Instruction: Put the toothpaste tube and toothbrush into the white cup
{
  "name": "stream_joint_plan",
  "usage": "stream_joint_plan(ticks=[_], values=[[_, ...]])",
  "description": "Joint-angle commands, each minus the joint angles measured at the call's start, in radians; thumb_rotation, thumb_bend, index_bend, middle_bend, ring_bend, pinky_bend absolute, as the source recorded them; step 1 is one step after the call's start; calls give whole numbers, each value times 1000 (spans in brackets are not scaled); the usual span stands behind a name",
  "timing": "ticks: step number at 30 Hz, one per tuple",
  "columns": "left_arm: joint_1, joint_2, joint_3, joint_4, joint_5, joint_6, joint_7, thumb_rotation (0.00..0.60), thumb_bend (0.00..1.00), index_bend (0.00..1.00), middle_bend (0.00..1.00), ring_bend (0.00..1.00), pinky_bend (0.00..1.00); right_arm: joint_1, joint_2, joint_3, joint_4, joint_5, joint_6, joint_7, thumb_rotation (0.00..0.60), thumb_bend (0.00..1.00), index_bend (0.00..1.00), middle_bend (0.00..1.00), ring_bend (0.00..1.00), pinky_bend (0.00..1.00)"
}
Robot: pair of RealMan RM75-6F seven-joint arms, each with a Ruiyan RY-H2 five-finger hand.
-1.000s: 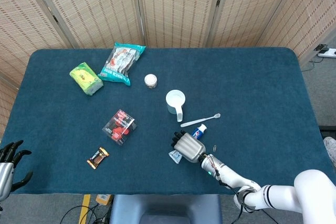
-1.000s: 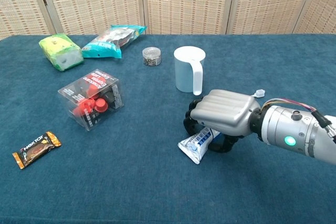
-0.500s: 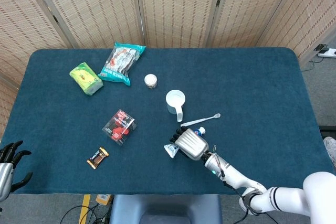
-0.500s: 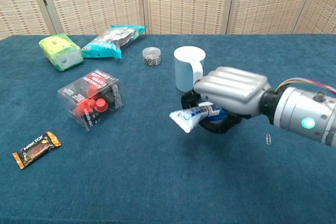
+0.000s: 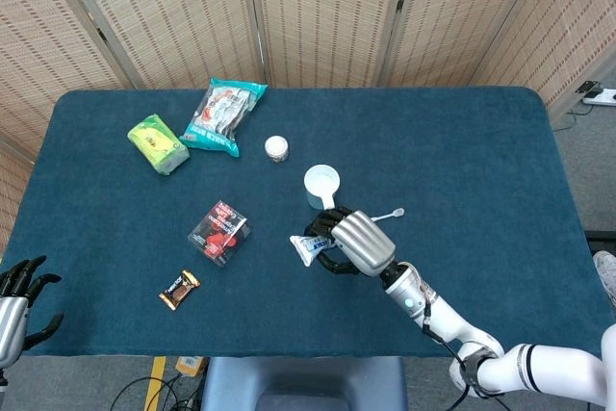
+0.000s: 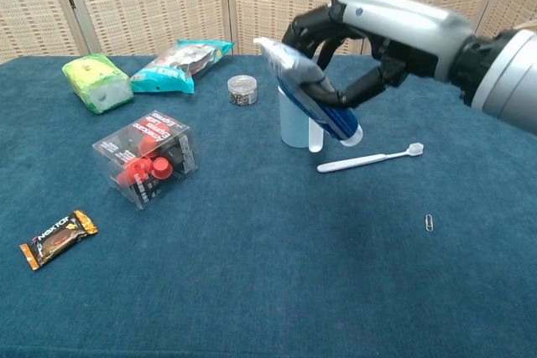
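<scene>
Gripping the blue-and-white toothpaste tube [image 6: 306, 94] aloft at centre frame, the right hand's [image 6: 382, 27] fingers must next tip it, cap down, into the white plastic handled cup [image 5: 322, 186].

Right hand lifting the tube off the table

The right hand [image 6: 377, 35] is carrying the toothpaste tube [image 6: 304, 90] up from the cloth and is bringing it toward the white cup [image 5: 321, 185], uncovering the toothbrush [image 6: 369, 158] lying beside it.
</scene>
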Motion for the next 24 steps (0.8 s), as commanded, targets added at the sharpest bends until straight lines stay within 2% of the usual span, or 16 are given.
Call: stream_joint_plan(ticks=[1, 8, 14, 18, 24], values=[[2, -1, 2, 1, -3, -2, 0, 600, 310, 350, 146, 124, 194, 19, 18, 68, -35, 57, -24, 105, 600, 449, 772, 530, 332, 357], [3, 1, 4, -3, -1, -1, 5, 600, 310, 350, 146, 124, 194, 65, -17, 172, 24, 146, -43, 166, 600, 448, 773, 530, 331, 357], [2, 3, 6, -11, 6, -1, 10, 600, 310, 350, 146, 124, 194, 125, -93, 245, 151, 253, -93, 193, 600, 440, 772, 531, 331, 357], [3, 4, 7, -10, 3, -3, 9, 600, 310, 350, 146, 124, 195, 158, -139, 277, 230, 311, -126, 209, 600, 429, 772, 531, 331, 357], [5, 3, 7, -6, -3, -5, 5, 600, 310, 349, 146, 124, 194, 204, -193, 296, 348, 345, -183, 246, 600, 402, 772, 531, 332, 339]])
